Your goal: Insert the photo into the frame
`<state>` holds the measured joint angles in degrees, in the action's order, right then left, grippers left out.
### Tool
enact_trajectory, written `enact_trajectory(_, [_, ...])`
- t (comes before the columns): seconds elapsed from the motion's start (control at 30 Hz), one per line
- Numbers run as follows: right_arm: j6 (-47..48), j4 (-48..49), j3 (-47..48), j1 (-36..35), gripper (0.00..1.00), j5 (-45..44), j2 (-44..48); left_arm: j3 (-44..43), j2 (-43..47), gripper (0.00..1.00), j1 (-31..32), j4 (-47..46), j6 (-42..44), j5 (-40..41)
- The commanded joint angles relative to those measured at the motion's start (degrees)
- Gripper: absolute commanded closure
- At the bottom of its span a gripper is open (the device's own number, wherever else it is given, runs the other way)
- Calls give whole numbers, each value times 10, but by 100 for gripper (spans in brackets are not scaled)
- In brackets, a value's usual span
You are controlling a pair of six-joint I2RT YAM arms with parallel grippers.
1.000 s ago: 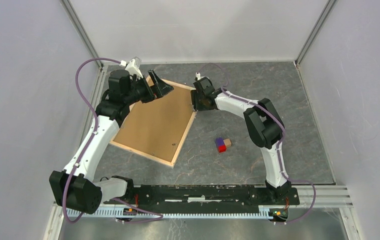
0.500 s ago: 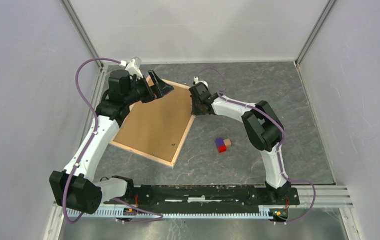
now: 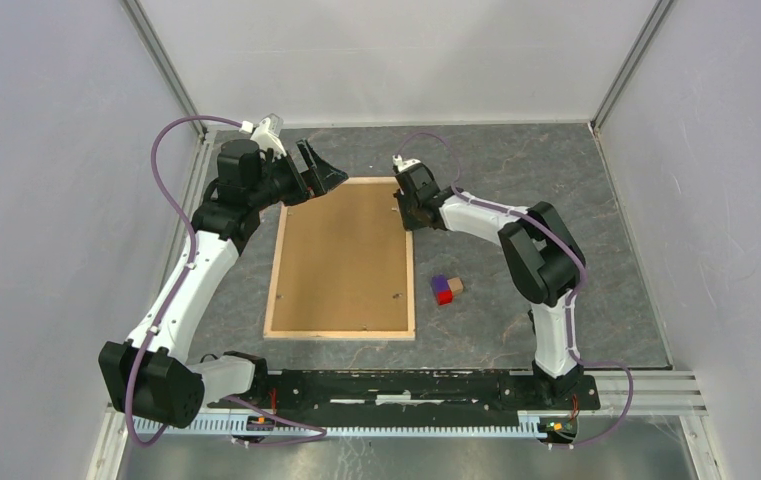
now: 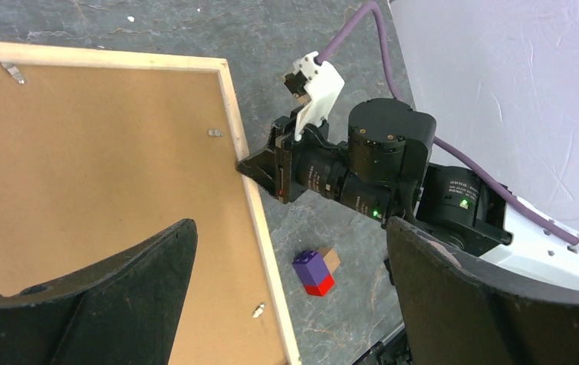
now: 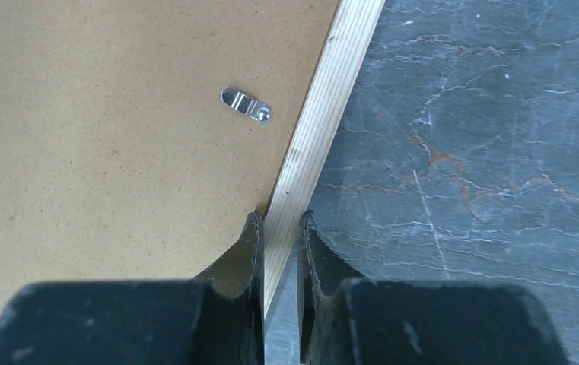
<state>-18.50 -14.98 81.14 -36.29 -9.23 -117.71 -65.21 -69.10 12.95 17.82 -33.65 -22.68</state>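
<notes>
From above, the frame [image 3: 341,334] lies back-up on the worktop [image 3: 516,170] with the brown backing board [image 3: 341,255] seated in it. The photo shows nowhere, so I cannot tell whether it is inside; I judge the task unfinished. The left fingers [image 3: 328,177] hang over the far left corner, and toy blocks [image 3: 446,289] sit to the right. The left wrist view adds that those fingers are spread wide, holding nothing. Only the right wrist view shows the right fingers [image 5: 244,251] pinching the frame's right slat beside a metal turn-clip [image 5: 246,104].

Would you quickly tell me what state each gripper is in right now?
Left gripper: open, holding nothing.
Right gripper: closed on the frame's wooden edge.
</notes>
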Motion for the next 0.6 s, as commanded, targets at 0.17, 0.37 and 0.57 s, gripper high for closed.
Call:
enact_trajectory(0.17, [52,-75,44,4,67,38,-26,1,-5,0,3,-19,-14,-3])
enact_trajectory(0.37, [50,-73,94,6,39,11,-37,-1,-5,0,2,-18,-15,-7])
enact_trajectory(0.57, [67,-69,129,11,34,-19,-69,-2,-3,0,2,-18,-16,-11])
